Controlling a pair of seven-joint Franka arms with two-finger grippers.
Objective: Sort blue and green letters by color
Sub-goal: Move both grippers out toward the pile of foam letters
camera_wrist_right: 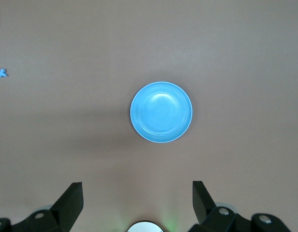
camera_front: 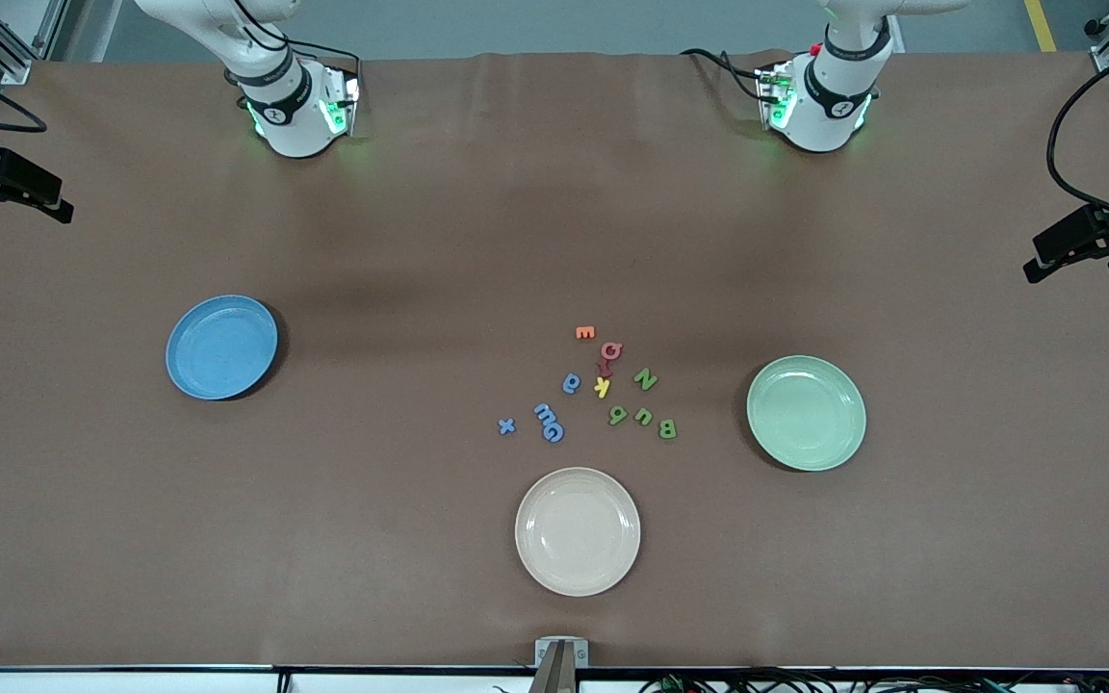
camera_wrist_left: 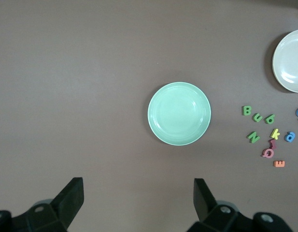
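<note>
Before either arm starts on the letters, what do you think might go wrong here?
1. The blue m and blue G touch, so a pick may drag both.
2. The yellow letter and red letters lie between the blue a and green N; a gripper could nudge them.
3. The cream plate sits nearest the pile, inviting a wrong drop.

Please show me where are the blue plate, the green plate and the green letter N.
blue plate (camera_front: 221, 347): front view, on the plate's flat inside, at its middle.
green plate (camera_front: 806, 413): front view, on the plate's flat inside, at its middle.
green letter N (camera_front: 646, 379): front view, on the letter's diagonal stroke.
</note>
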